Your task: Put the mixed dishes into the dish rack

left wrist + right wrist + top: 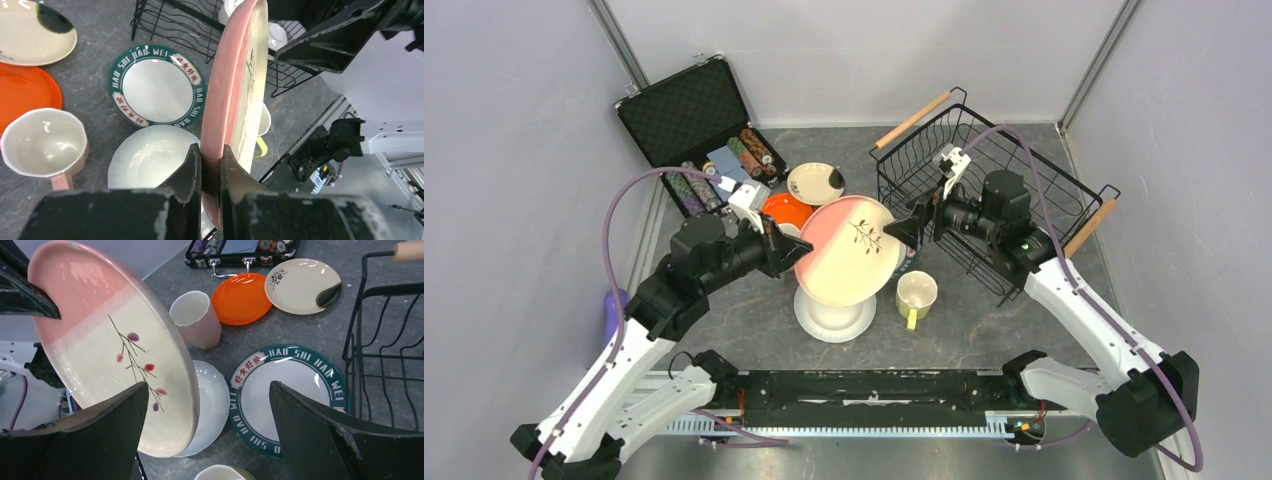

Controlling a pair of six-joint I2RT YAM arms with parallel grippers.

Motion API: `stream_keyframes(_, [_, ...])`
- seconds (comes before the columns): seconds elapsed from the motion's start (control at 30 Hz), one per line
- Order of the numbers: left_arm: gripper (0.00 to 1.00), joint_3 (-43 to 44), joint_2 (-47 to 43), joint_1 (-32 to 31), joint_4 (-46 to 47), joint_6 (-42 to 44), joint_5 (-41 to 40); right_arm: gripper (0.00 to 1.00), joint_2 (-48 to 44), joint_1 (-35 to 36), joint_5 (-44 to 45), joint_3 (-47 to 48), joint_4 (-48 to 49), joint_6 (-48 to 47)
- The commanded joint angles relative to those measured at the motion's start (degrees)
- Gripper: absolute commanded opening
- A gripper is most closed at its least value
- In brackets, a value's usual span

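Note:
My left gripper [799, 250] is shut on the left rim of the pink-cream plate [849, 250] and holds it tilted above the table; the grip shows in the left wrist view [211, 147]. My right gripper [902, 232] is open at the plate's right edge, and in the right wrist view [209, 405] the plate's rim [115, 350] lies between its spread jaws without touching. The black wire dish rack [1024, 190] stands at the back right. A white plate [834, 318] lies under the held plate. A teal-rimmed plate [290, 390] lies beside it.
A yellow-green mug [916, 295] stands by the rack. An orange plate [786, 210], a cream black-spotted plate [816, 183] and a pink mug [195, 320] sit at the left. An open black case [689, 115] with chips is at the back left. Nothing sits in the rack.

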Motion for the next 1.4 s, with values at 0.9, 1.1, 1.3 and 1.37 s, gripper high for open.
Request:
stream_keyframes(0.9, [0.02, 0.9, 2.5, 11.2, 26.5, -7.1, 28.9, 0.47, -3.4, -4.1, -28.2, -8.7, 32.4, 23.7])
stream_keyframes(1.1, [0.02, 0.5, 2.5, 13.1, 27.0, -7.9, 30.6, 0.44, -5.0, -5.1, -30.4, -9.7, 35.2, 27.0])
stream_keyframes(1.3, [0.02, 0.0, 2.9, 13.9, 28.5, -8.6, 32.1, 0.27, -5.2, -5.1, -31.2, -10.4, 39.0, 31.8])
stream_keyframes(1.37, [0.02, 0.1, 3.5, 14.1, 28.8, -8.8, 32.3, 0.20, -5.2, -5.1, -31.8, -11.1, 42.5, 34.8])
